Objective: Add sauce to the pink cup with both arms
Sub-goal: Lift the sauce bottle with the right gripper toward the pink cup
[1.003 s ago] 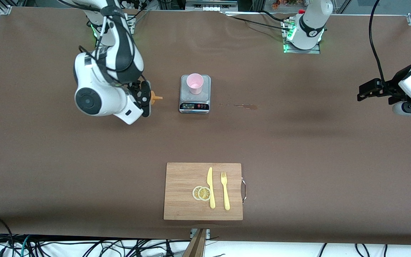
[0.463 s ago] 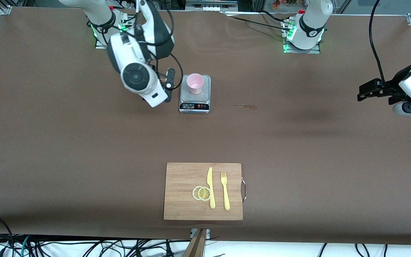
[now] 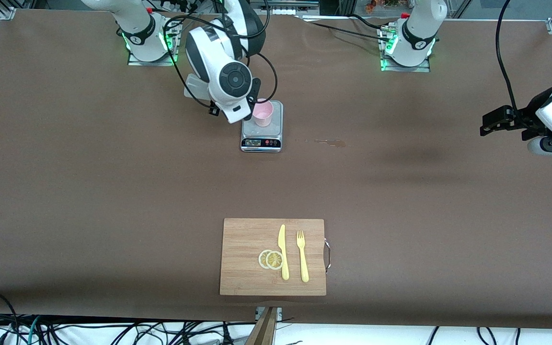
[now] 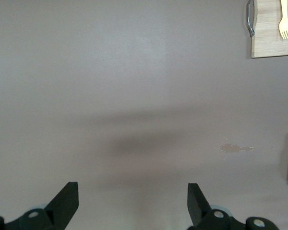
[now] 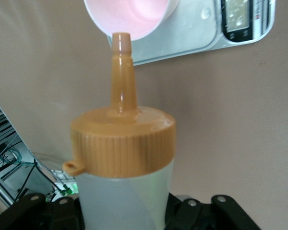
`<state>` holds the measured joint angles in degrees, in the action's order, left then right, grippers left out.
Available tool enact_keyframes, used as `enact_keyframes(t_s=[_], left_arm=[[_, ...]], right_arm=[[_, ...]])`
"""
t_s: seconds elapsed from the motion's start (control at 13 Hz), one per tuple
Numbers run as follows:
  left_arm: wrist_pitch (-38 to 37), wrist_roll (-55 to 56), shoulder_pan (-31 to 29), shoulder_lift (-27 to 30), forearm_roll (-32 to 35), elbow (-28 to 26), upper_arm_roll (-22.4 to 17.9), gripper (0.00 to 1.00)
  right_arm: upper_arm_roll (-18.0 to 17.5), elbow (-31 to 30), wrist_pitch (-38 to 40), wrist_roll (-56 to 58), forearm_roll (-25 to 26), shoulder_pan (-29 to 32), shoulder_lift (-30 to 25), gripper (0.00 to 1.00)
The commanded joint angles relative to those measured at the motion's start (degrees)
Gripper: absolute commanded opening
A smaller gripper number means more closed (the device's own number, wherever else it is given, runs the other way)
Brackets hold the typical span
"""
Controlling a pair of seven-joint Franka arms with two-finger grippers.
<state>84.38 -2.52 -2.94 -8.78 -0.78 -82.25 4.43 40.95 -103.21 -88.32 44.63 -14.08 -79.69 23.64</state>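
Right wrist view: right gripper (image 5: 129, 211) clamps the sauce bottle (image 5: 122, 158), nozzle tipped at the rim of the pink cup (image 5: 132, 17) on the scale (image 3: 262, 126), mid-bench toward the arms' bases. Judgement: centre the tip over the mouth before squeezing. Left gripper (image 4: 132, 203) waits, spread wide, over bare bench.

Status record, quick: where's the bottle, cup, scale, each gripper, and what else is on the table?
sauce bottle: held by right gripper, nozzle pointing at the cup's rim
pink cup: upright on the scale
scale: mid-table, near the robots' bases
right gripper: shut on sauce bottle, over the scale's edge beside the cup
left gripper: open, empty, waiting over bare table at the left arm's end
cutting board: nearer the front camera, carrying lemon slices, knife, fork
stain: on the table beside the scale
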Motion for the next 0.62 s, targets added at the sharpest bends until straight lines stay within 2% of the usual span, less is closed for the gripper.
enact_keyframes(t_s=[0.0, 0.31, 0.54], left_arm=[[-1.06, -0.99, -0.23, -0.88, -1.07, 1.92, -0.04, 1.0], [-1.06, -1.08, -0.31, -0.88, -1.59, 1.92, -0.04, 1.0], [-1.06, -0.99, -0.31, -0.88, -1.86, 1.92, -0.04, 1.0]], right_arm=[[0.01, -0.32, 2.27, -1.3, 1.69, -0.99, -0.44, 0.0], [-3.23, 0.73, 2.37, -7.97, 4.32, -2.75, 1.67, 0.0], [-3.85, 3.01, 3.76, -8.77, 5.99, -3.1, 3.34, 0.0]])
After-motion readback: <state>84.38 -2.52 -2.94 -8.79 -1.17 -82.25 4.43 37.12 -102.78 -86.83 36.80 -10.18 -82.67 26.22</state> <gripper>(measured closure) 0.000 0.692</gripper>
